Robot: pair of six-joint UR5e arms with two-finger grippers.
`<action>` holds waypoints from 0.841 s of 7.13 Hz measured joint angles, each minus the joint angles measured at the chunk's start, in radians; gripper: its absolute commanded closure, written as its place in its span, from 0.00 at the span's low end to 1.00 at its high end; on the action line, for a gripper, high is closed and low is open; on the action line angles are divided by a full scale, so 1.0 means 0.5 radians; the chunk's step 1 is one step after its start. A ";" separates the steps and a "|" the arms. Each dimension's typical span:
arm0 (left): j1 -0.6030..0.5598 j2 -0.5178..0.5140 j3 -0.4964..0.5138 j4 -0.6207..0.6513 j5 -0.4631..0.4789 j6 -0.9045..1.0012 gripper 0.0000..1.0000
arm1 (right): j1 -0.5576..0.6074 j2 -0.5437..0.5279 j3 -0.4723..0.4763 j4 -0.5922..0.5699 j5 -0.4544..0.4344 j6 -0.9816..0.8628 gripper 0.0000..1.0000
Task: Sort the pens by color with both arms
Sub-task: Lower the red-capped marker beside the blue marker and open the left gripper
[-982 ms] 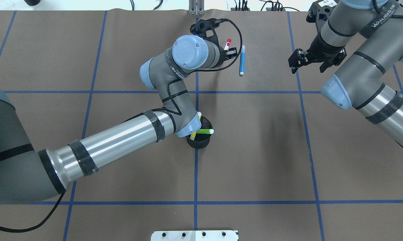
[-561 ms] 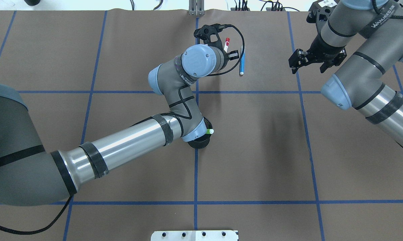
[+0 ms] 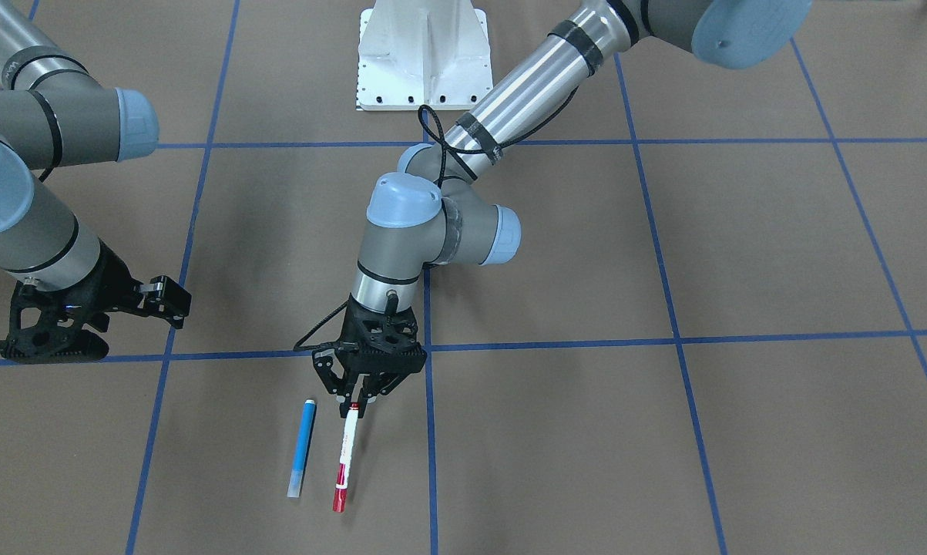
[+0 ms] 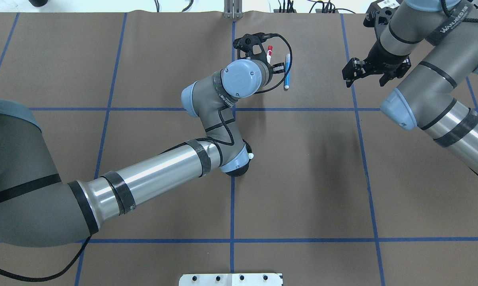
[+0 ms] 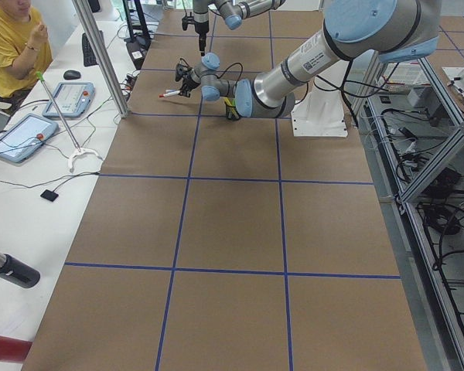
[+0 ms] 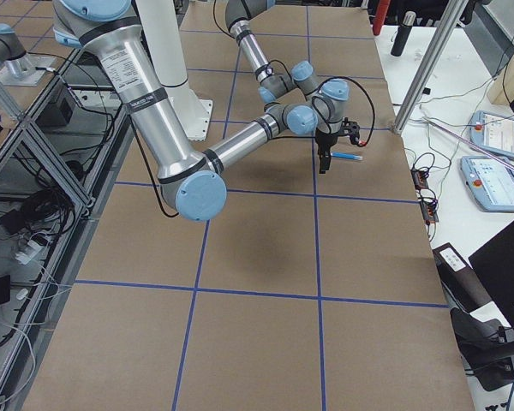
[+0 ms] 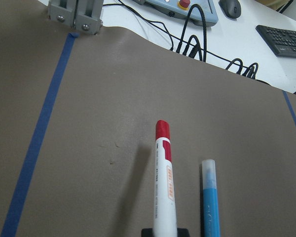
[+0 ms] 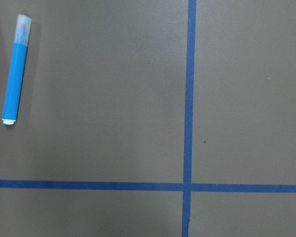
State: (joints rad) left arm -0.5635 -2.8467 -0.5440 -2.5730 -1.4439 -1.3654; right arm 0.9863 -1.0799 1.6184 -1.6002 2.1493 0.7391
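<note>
My left gripper (image 3: 357, 402) is shut on the white end of the white-barrelled pen with the red cap (image 3: 344, 456). It holds the pen tilted just above the table, red cap pointing away from me, as the left wrist view (image 7: 165, 187) shows. The blue pen (image 3: 303, 447) lies on the table right beside it, parallel; it also shows in the overhead view (image 4: 287, 71) and the right wrist view (image 8: 16, 81). My right gripper (image 4: 364, 80) is open and empty, hovering to the right of the blue pen. The green and yellow pens are mostly hidden under my left arm.
The black mesh cup (image 4: 237, 171) stands near the table's middle, mostly covered by my left elbow; a pale pen end (image 4: 250, 155) sticks out. The white metal base (image 3: 421, 54) is at the near edge. Blue tape lines (image 4: 232, 206) cross the brown mat.
My left arm's wrist and elbow have swung right, and the elbow now covers most of the cup. The red-capped pen stays in the gripper beside the blue pen. The right arm has not moved.
</note>
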 measured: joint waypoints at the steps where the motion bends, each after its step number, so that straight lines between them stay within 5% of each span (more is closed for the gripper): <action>1: 0.008 -0.005 0.004 0.000 0.001 0.002 0.17 | 0.000 0.001 0.000 0.000 0.000 0.001 0.00; 2: 0.011 -0.006 0.007 0.000 0.001 0.003 0.08 | -0.001 0.002 0.000 0.000 0.000 0.002 0.00; 6: 0.005 -0.007 -0.008 0.004 -0.071 0.057 0.01 | -0.003 0.015 0.000 0.000 0.000 0.010 0.00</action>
State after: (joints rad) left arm -0.5612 -2.8501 -0.5479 -2.5708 -1.4793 -1.3367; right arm 0.9849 -1.0727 1.6185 -1.5999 2.1491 0.7440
